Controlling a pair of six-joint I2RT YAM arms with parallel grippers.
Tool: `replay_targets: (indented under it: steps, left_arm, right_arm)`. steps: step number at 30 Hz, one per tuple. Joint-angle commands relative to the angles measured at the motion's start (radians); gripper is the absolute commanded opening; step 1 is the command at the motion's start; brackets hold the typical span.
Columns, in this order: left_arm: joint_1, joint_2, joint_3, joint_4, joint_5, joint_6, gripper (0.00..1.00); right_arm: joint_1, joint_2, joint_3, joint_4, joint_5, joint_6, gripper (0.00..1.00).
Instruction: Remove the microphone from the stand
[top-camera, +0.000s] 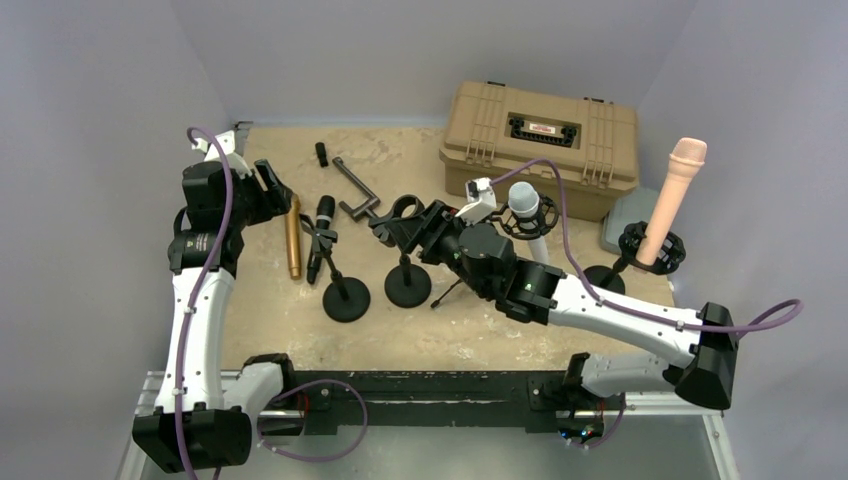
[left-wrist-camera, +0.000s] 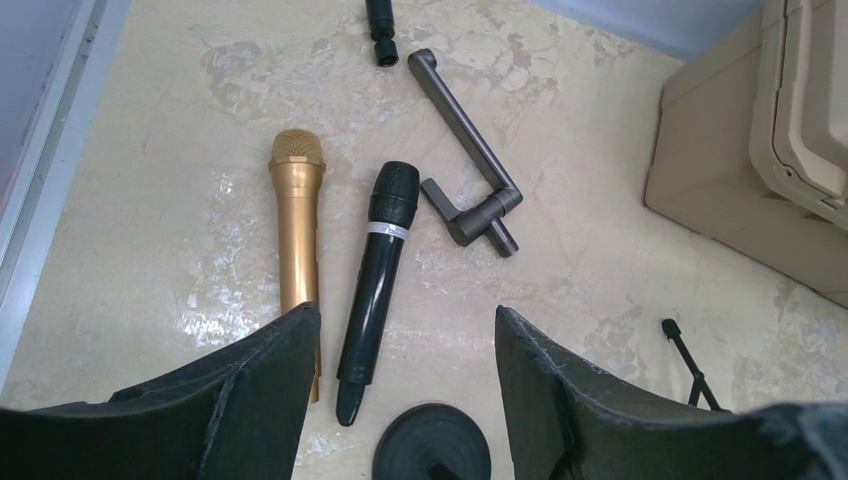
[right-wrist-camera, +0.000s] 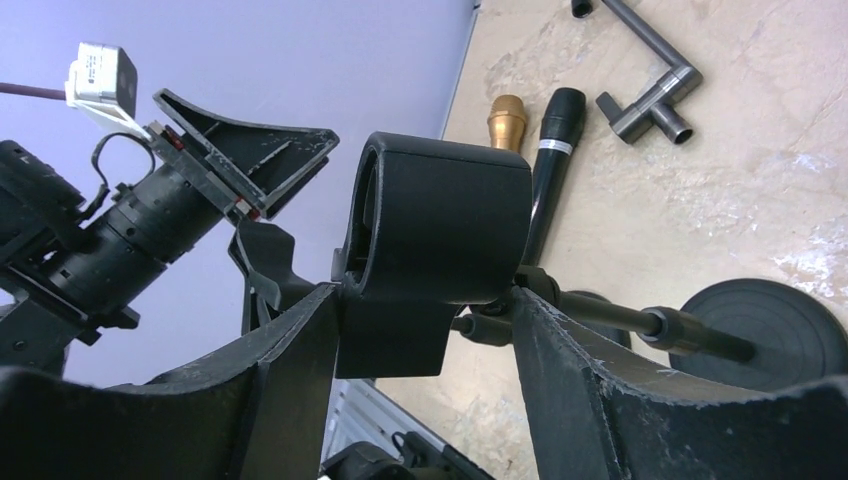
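Note:
A black microphone (top-camera: 320, 240) lies flat beside a small round-based stand (top-camera: 346, 299); in the left wrist view this black microphone (left-wrist-camera: 378, 275) shows above the stand base (left-wrist-camera: 432, 448). My left gripper (top-camera: 272, 190) (left-wrist-camera: 405, 315) hovers open above it, holding nothing. A second stand (top-camera: 407, 285) stands in the middle. My right gripper (top-camera: 412, 224) (right-wrist-camera: 425, 300) is part open at that stand's empty black clip (right-wrist-camera: 440, 230). A silver microphone (top-camera: 524, 203) and a beige microphone (top-camera: 678, 190) stand in shock mounts on the right.
A gold microphone (top-camera: 293, 236) (left-wrist-camera: 298, 235) lies flat left of the black one. A grey metal crank-shaped bar (top-camera: 357, 190) (left-wrist-camera: 470, 160) and a short black tube (top-camera: 322, 154) lie farther back. A tan hard case (top-camera: 545, 142) sits at the back right.

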Motion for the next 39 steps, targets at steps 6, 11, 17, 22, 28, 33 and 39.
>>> replay_targets:
  steps: [6,11,17,22,28,33,39]
  left_arm:
    - [0.004,-0.017,-0.007,0.045,0.01,-0.01,0.63]
    - [0.004,-0.018,-0.011,0.048,0.011,-0.01,0.63]
    - [0.006,-0.024,-0.013,0.05,0.01,-0.01,0.63]
    - [0.005,-0.015,-0.008,0.047,0.009,-0.009,0.63]
    - [0.004,-0.019,-0.014,0.053,0.007,-0.009,0.63]
    - [0.005,-0.023,-0.016,0.056,0.01,-0.007,0.63]
    - [0.004,-0.019,-0.019,0.063,0.038,-0.009,0.63]
  right_arm:
    - [0.003,0.022,-0.155,-0.306,0.04,-0.02,0.54]
    - [0.003,0.005,-0.174,-0.308,0.059,-0.009,0.51]
    - [0.003,0.051,-0.177,-0.323,0.092,-0.007,0.45]
    - [0.002,0.112,-0.195,-0.316,0.078,0.008,0.39]
    - [0.002,0.131,-0.229,-0.267,0.056,0.007,0.39]
    - [0.002,0.12,-0.151,-0.258,0.031,-0.108,0.51]
    - [0.002,0.07,0.072,-0.338,0.031,-0.297,0.77]
